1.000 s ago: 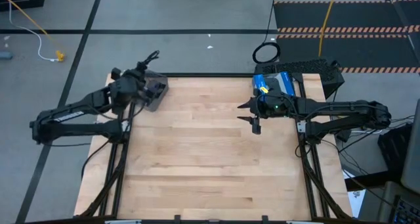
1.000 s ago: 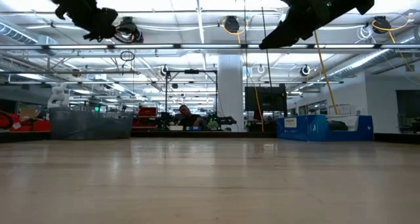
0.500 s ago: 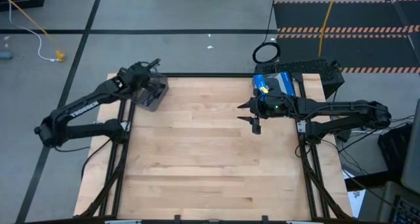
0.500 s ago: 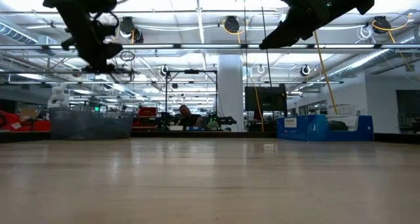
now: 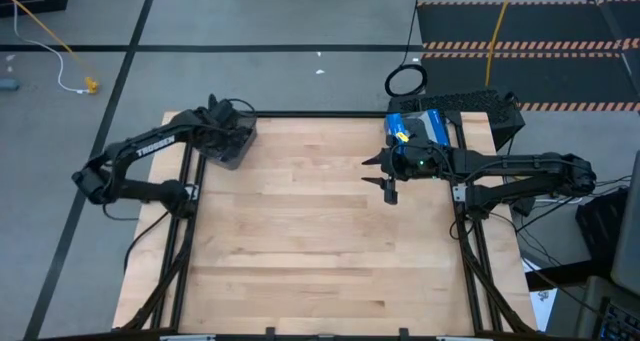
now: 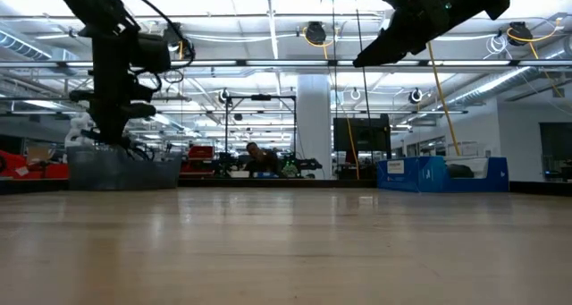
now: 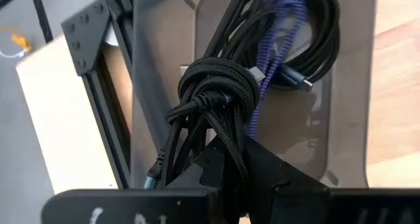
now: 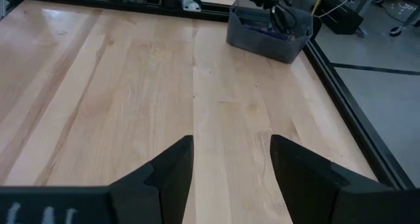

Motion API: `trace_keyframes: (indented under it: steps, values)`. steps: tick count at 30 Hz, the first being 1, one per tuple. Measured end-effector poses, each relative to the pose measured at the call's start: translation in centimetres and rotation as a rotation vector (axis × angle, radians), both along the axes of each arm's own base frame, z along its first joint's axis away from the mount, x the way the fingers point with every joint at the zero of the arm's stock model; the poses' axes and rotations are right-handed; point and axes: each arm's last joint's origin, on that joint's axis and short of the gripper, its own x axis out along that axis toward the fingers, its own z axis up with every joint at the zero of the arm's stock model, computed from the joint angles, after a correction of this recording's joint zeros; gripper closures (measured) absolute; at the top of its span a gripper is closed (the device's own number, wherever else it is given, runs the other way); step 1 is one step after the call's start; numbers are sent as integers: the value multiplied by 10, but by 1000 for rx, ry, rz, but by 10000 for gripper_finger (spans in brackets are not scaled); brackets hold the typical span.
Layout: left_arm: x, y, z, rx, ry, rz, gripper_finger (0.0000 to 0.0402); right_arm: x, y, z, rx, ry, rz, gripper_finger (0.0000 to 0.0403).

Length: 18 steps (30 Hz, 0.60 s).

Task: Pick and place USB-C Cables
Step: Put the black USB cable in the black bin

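Note:
A grey bin [image 5: 238,141] stands at the table's far left corner. My left gripper [image 5: 222,116] hovers right over it, shut on a knotted black USB-C cable bundle [image 7: 213,92]. In the left wrist view a purple-blue cable [image 7: 279,27] and another black cable [image 7: 321,33] lie on the bin's floor [image 7: 315,132]. In the low view the left gripper [image 6: 121,139] is just above the bin [image 6: 125,171]. My right gripper [image 5: 386,177] is open, above the table's far right part next to a blue bin [image 5: 420,124], touching nothing. My left gripper pinches the black cable bundle between its two fingers by the strands below its knot [image 7: 220,148]. It comes from above, pointing down into the bin. The bundle is lifted clear and extends past the fingertips over the cables lying in the bin.
A black ring-shaped coil [image 5: 405,81] lies on the floor and a long yellow cord [image 5: 45,31] hangs from the ceiling beyond the table. A dark box [image 5: 480,106] stands behind the blue bin. The wooden table top [image 5: 300,231] spreads between the arms and toward the near edge.
My left gripper has come down from high above the far left corner until it is just over the grey bin, drawing in a little from the far edge. It has stayed shut on the black cable bundle throughout.

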Motion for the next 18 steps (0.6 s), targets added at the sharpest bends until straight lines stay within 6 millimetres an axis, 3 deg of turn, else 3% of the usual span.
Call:
trace_keyframes:
  steps: [8,18]
  values:
    - [6,7,-13,-41,27,30,364,0,0,0,1,-1,0,206]
    - [7,8,-14,-44,28,3,312,0,0,0,0,0,0,206]
